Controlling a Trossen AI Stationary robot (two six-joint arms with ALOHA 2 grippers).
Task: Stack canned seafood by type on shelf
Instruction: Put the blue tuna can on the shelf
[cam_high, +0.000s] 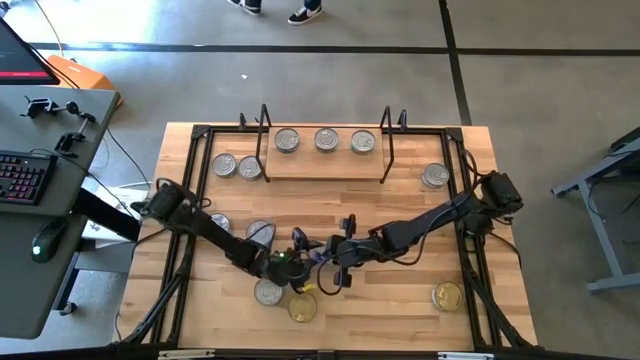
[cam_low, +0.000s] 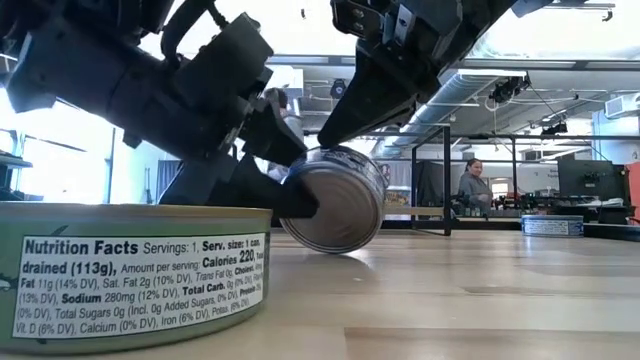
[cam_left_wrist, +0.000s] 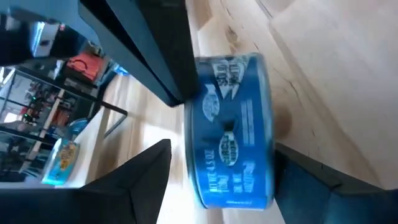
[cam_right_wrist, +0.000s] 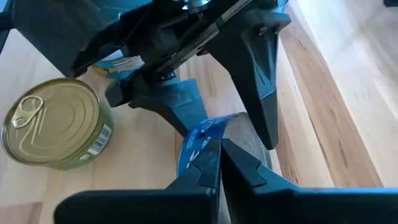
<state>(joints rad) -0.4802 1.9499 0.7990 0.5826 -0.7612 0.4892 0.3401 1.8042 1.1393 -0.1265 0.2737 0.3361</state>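
Tins of seafood lie spread over the table (cam_high: 400, 300), which is the biggest thing in the high view, a light-wood top with black rails along its sides. On its far half stands the shelf (cam_high: 325, 165), a low board with a black wire frame at each end, and three silver-lidded tins sit in a row on it (cam_high: 325, 140). Two more silver tins (cam_high: 236, 166) lie side by side just off the shelf's left end, and one (cam_high: 435, 176) lies off its right end. Nearer the left arm are two further silver lids (cam_high: 260, 232), one partly hidden under the arm. Along the near edge lie one silver tin (cam_high: 267, 292) and two gold-lidded ones, one (cam_high: 302, 307) beside it and one (cam_high: 447, 296) well apart to the right.

Both arms meet at the middle of the table. The left gripper (cam_left_wrist: 217, 180) is spread wide around a blue-labelled tin (cam_low: 335, 200), which stands tilted on its edge on the wood. The right gripper (cam_right_wrist: 221, 158) has its fingers pressed together, their tips right at that tin's rim.
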